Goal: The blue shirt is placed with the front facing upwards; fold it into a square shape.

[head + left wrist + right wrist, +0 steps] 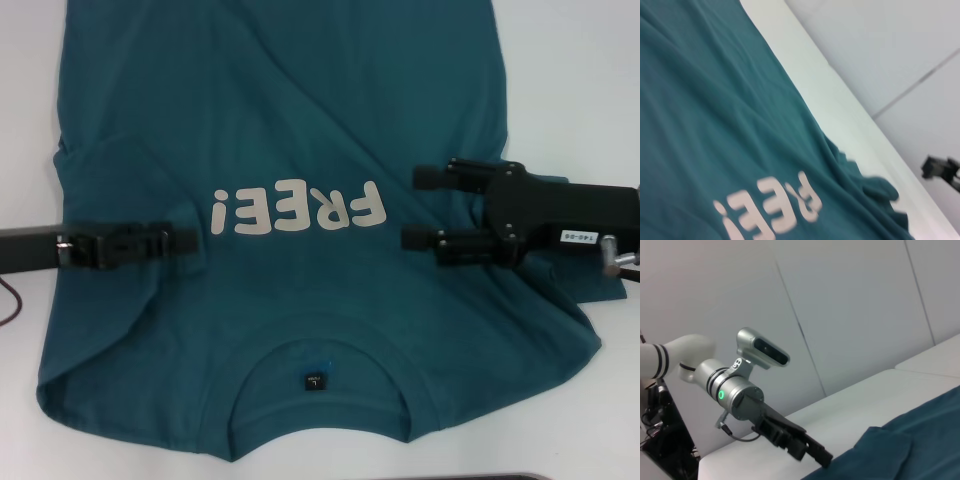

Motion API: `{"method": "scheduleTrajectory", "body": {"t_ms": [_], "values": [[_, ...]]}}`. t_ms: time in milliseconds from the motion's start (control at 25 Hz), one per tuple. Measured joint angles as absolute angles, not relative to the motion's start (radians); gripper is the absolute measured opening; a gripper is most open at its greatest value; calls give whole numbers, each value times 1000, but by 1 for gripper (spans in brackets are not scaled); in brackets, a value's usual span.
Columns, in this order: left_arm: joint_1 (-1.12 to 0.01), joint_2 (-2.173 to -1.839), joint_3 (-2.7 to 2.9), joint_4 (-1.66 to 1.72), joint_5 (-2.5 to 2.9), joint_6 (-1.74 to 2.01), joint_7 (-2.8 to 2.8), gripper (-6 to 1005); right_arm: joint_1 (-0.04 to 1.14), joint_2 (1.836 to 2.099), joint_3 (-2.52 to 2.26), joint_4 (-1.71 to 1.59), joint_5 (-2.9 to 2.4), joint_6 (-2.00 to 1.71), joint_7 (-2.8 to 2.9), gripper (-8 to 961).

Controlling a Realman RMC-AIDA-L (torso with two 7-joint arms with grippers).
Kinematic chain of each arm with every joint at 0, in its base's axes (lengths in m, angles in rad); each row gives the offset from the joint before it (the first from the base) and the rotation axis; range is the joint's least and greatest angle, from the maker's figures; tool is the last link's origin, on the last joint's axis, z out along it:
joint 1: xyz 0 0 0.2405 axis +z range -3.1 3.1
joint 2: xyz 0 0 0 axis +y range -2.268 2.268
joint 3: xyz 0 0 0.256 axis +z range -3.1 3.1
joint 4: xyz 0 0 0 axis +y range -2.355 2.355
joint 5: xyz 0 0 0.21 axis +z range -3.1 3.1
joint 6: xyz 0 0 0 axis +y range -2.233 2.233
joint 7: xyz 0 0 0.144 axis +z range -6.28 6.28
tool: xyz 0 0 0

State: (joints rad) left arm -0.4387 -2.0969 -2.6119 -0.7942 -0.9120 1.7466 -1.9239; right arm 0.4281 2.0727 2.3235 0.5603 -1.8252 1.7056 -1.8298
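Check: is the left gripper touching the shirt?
No. Head view puts the left gripper over the shirt; right wrist view shows it near the cloth, no contact.

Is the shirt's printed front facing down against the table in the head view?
No. The blue shirt lies front up: its off-white FREE! print shows plainly between the left gripper and right gripper.

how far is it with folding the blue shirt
Barely begun. Done: the blue shirt lies front up, print showing. In hand: the left gripper and right gripper, fingers apart, sit over its two sides. Left: the sleeve under the right gripper and the body folds; no square yet.
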Motion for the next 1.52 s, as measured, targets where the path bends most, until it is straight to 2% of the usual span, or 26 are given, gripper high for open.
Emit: {"method": "scheduleTrajectory", "body": {"t_ms": [160, 480, 760, 960, 1520], "values": [[-438, -2090, -2666, -795, -912, 1745, -1909, 771, 419, 2051, 2339, 563, -1825, 1708, -1798, 913], [-435, -2078, -2731, -794, -913, 1740, -1895, 818, 386, 1980, 2379, 585, -1829, 1719, -1683, 913], [-438, -2067, -2697, -791, -902, 1721, -1895, 861, 356, 1934, 2402, 653, -1893, 1730, -1541, 913], [-435, -2051, -2669, -779, -897, 1707, -1894, 892, 355, 1927, 2471, 702, -2012, 1726, -1428, 914], [-433, -2053, -2676, -777, -899, 1706, -1893, 894, 351, 1927, 2588, 740, -2243, 1651, -1239, 914]]}}
